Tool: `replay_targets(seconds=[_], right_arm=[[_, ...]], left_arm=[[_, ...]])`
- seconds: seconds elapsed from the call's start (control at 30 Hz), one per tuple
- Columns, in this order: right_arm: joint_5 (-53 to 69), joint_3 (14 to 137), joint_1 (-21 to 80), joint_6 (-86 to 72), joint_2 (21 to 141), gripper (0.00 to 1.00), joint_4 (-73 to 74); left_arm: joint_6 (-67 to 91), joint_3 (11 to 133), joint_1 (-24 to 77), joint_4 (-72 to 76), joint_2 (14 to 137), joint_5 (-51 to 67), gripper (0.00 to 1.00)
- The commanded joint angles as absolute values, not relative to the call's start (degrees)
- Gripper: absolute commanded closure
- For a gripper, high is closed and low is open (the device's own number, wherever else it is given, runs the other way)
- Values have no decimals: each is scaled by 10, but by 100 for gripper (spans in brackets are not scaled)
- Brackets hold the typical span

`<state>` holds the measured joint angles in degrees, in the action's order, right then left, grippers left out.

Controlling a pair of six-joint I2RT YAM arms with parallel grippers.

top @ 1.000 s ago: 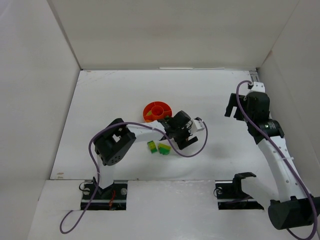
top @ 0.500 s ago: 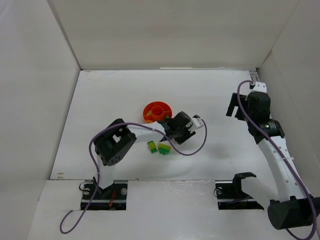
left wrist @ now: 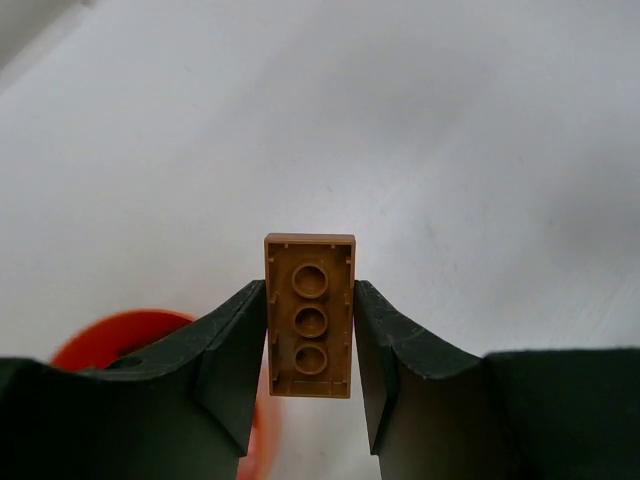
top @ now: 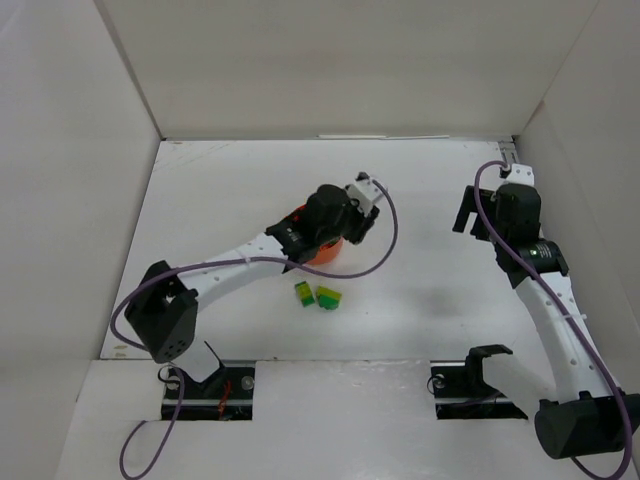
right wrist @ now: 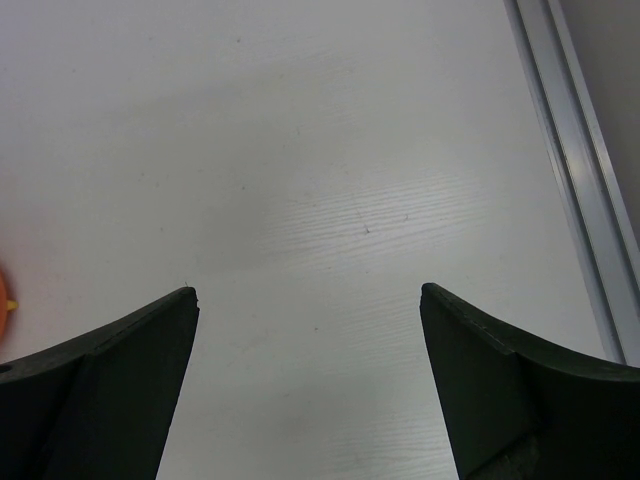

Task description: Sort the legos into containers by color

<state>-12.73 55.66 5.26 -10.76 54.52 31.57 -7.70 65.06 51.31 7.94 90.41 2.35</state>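
The flat white counter (top: pixel 220 200) has a matte, faintly grained surface and is boxed in by plain white walls. It carries little, so the sort looks well on but unfinished.

The right gripper (right wrist: pixel 307 292) hangs wide open and empty over bare counter on the right, well apart from the work. Its fingers are dark and have a dull finish.

The left gripper (left wrist: pixel 310 290) is above the round orange plastic dish (left wrist: pixel 115 335). In the overhead view the arm covers most of the dish, and the wrist view catches only a blurred curve of its glossy rim. What already lies in its compartments, and how many bricks, cannot be told.

Two small green-and-yellow plastic bricks lie on the counter near the dish, on the side towards the arm bases. One is the greener brick (top: pixel 304 293) and the other is the yellower brick (top: pixel 327 297) just beside it. Both look like stacked two-colour pieces, so they probably need pulling apart before they can be sorted.

The left gripper is clenched on a small brownish-orange rectangular plastic brick (left wrist: pixel 310 315), pinched across its long sides. The hollow underside faces the camera, with three round tubes in a row inside thin hard walls. The brick is held in the air beside the dish rim and is not yet dropped into a compartment.
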Motion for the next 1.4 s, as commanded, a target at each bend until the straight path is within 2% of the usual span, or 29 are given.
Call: replay_targets(seconds=[0.0, 0.2, 0.37, 0.63, 0.7, 0.77, 0.8, 0.9, 0.93, 1.0, 1.17, 1.23, 1.37], right_arm=[[-140, 555, 49, -111, 541, 3, 288], [-156, 561, 49, -100, 541, 3, 300], [-167, 571, 49, -100, 541, 3, 300], [-167, 577, 44, -100, 547, 3, 300], [-167, 577, 44, -100, 553, 3, 294], [-167, 577, 44, -95, 566, 3, 294], [-167, 577, 44, -95, 566, 3, 294], [-141, 577, 44, -83, 585, 3, 257], [-109, 577, 44, -77, 593, 3, 246], [-98, 577, 44, -76, 622, 3, 239], [-72, 629, 44, -76, 694, 3, 210], [-50, 655, 44, -67, 730, 3, 193], [18, 709, 55, -10, 814, 3, 158]], left_arm=[[-46, 678, 465, 129, 880, 19, 64], [-54, 719, 410, 129, 922, -18, 64], [-35, 716, 362, 142, 939, 28, 64], [-35, 698, 350, 148, 939, 54, 62], [-30, 703, 350, 140, 939, 54, 52], [-13, 744, 344, 100, 953, 34, 28], [-2, 762, 344, 85, 974, 24, 19], [21, 826, 317, 45, 1005, 42, 7], [29, 839, 309, 38, 1023, 71, 7], [75, 874, 280, 26, 1036, 94, 1], [86, 919, 232, 45, 1085, 161, 1], [40, 971, 215, 25, 1115, 194, 1], [47, 1093, 183, -47, 1200, 250, 1]])
